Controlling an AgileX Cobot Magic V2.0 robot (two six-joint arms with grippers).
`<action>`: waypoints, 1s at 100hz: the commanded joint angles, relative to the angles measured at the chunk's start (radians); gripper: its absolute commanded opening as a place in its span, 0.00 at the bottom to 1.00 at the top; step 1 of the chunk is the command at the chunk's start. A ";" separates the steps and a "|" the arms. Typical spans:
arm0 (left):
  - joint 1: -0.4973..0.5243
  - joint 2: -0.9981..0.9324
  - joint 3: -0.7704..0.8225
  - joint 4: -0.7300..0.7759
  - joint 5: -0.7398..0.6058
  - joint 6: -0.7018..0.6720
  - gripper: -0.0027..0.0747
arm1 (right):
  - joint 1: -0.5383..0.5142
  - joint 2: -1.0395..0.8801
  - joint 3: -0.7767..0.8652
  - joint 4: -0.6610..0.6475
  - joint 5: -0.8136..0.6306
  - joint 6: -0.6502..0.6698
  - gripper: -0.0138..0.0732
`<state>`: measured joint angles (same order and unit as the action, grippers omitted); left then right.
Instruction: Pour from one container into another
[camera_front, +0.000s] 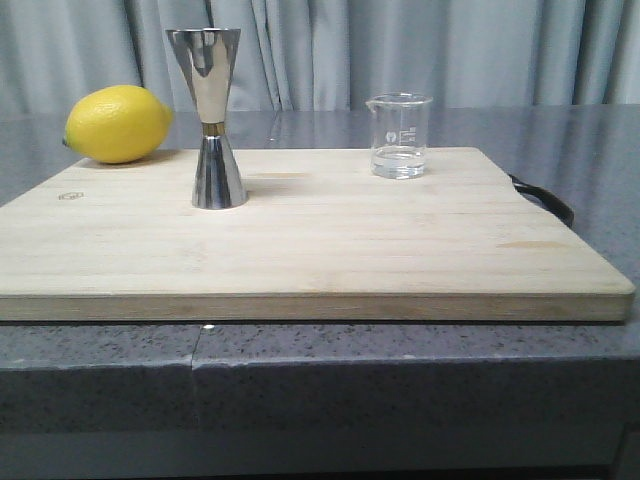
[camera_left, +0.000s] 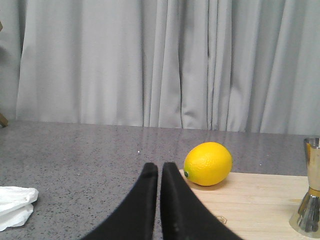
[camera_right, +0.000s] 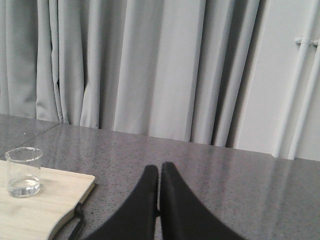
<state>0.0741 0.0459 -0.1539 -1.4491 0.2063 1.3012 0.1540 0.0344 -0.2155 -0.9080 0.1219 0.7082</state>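
On the wooden board (camera_front: 300, 240) the glass beaker (camera_front: 399, 136) stands far right with a little clear liquid, the steel jigger (camera_front: 212, 118) upright far left, well apart, a lemon (camera_front: 117, 123) behind it. Both the left gripper (camera_left: 160, 172) and right gripper (camera_right: 159, 175) are clenched and empty, off the board. A hard grasp may tip the light beaker, and the jigger's narrow base could topple at contact
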 joint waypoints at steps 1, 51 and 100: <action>-0.007 0.012 -0.025 -0.029 -0.009 -0.008 0.01 | -0.005 0.010 -0.026 -0.007 -0.033 0.003 0.08; -0.007 0.012 -0.025 -0.029 -0.009 -0.008 0.01 | -0.005 0.010 -0.026 -0.007 -0.036 0.003 0.08; -0.007 0.012 -0.033 0.896 0.009 -0.972 0.01 | -0.005 0.010 -0.026 -0.007 -0.036 0.003 0.08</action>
<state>0.0741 0.0459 -0.1539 -0.8953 0.2288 0.7422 0.1540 0.0344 -0.2155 -0.9073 0.1240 0.7096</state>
